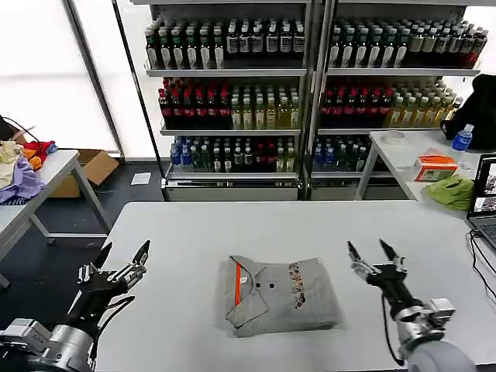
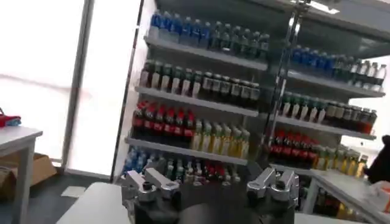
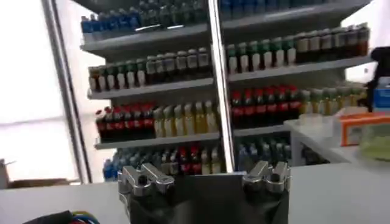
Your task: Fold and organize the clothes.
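A light grey shirt [image 1: 283, 298] lies folded into a neat rectangle in the middle of the white table [image 1: 201, 232], its orange-lined buttoned collar to the left and a small multicoloured print on the chest. My left gripper [image 1: 122, 260] is raised at the table's left edge, open and empty, pointing up and away from the shirt. To the shirt's right, my right gripper [image 1: 368, 252] hovers over the table, also open and empty. In the left wrist view my left gripper [image 2: 207, 182] faces the drink shelves; in the right wrist view my right gripper [image 3: 204, 176] does too.
Shelves of bottled drinks [image 1: 232, 93] stand behind the table. A side table at left holds a lilac, red and orange cloth heap [image 1: 23, 167]. At right another table carries a lime-green cloth [image 1: 452, 190], an orange box [image 1: 435, 165] and a bottle [image 1: 463, 138]. A laptop [image 1: 484, 201] sits at the table's right edge.
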{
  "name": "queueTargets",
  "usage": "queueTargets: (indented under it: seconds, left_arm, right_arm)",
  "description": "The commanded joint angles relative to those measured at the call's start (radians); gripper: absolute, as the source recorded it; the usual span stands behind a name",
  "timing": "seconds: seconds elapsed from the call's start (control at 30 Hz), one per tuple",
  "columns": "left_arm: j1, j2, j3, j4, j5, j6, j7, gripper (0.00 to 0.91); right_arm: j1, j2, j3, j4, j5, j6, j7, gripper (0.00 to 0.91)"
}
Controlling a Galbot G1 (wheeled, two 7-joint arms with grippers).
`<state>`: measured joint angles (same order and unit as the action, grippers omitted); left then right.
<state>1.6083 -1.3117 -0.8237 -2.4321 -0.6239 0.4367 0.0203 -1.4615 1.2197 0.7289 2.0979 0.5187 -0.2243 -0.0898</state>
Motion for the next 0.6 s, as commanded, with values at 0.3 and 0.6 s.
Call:
queueTargets:
  seconds: [0.3,0.6]
  left_arm:
    - [0.032,-0.011,-0.016,0.079,0.031,-0.072,0.044,0.907]
    - [0.037,-0.025,0.050,0.165,0.185,-0.271,0.085,0.907]
  right_arm:
    - [-0.124,0.062,0.301,-0.158,0.017,0.239,-0.212,0.907]
    - [-0.142,0.090,0.242,-0.156,0.016,0.265,-0.182,0.907]
